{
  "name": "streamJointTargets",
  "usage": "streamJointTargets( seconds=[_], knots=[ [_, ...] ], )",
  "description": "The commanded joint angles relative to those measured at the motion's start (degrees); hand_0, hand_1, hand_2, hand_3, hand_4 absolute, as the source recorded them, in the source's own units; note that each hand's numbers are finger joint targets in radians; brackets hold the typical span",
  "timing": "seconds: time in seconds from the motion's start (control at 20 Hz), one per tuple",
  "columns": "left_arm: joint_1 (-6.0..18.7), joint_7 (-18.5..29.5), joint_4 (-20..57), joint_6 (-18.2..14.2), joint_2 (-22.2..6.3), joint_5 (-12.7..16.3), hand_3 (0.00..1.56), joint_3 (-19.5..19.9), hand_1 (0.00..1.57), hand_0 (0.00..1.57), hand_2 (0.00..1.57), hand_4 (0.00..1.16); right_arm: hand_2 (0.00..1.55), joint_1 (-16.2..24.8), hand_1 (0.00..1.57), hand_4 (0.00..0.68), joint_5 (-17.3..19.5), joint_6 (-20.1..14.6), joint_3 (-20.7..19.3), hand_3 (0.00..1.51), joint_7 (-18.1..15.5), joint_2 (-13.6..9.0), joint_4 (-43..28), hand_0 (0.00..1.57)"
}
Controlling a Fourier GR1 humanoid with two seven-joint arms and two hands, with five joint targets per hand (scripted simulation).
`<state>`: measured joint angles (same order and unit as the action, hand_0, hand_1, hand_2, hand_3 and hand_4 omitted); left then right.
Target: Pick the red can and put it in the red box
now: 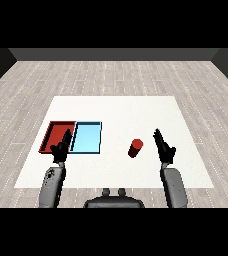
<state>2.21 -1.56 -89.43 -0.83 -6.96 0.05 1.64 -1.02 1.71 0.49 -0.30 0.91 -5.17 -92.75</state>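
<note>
1. We saw the can (135, 148) standing on the white table (116, 107), right of the two trays and just left of our right hand (164, 146). It stood apart from that hand, and nothing touched it.

2. Our right hand had its fingers straight and apart, pointing away from us, and it held nothing. We judged it sat beside the can because it was the nearer hand and the one placed to make the pick.

3. Our left hand (61, 148) was also open and empty, its fingers relaxed. In the head view it overlapped the near edge of the red tray (54, 131); we could not tell whether it touched the tray or hung above it.

4. The red tray lay at the left, its long side touching the blue tray (87, 137). Both looked empty. We judged that the can would have to pass over the blue tray to reach the red one, so the lift had to clear its rim.

5. We counted one can, two trays (one red, one blue), two hands and one table.

6. We judged the task at its start: the can was not yet gripped.
</note>
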Motion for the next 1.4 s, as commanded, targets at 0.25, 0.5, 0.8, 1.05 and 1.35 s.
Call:
streamJointTargets(
  seconds=[0.25,0.5,0.8,1.05,1.35],
  knots=[
    [-2.75,-1.37,-4.29,-1.01,2.14,-2.06,0.00,-1.55,0.00,0.00,0.00,0.00,0.00,10.40,0.00,0.000,-2.23,4.77,-2.52,0.00,-2.92,-1.96,-2.73,0.00],
    [-5.51,21.42,-5.23,0.63,4.38,0.50,0.00,0.45,0.00,0.00,0.00,0.00,0.00,9.09,0.00,0.000,-11.12,11.99,-4.42,0.00,-15.53,-0.97,-4.11,0.00],
    [-0.54,22.08,0.42,1.84,3.59,2.56,0.00,2.88,0.00,0.00,0.00,0.00,0.00,10.45,0.00,0.000,-8.55,12.81,-3.83,0.00,-19.44,0.25,-2.75,0.00],
    [-6.31,21.97,-7.01,4.32,2.86,4.30,0.00,2.56,0.00,0.00,0.00,0.00,0.00,4.35,0.00,0.000,-10.75,12.77,-8.07,0.00,-17.64,-1.65,1.96,0.00],
    [-2.90,23.26,-2.99,0.77,5.93,0.56,0.00,-0.35,0.00,0.00,0.00,0.00,0.00,7.46,0.00,0.000,-10.99,14.75,-7.73,0.00,-18.31,-1.00,1.10,0.00]
  ],
)
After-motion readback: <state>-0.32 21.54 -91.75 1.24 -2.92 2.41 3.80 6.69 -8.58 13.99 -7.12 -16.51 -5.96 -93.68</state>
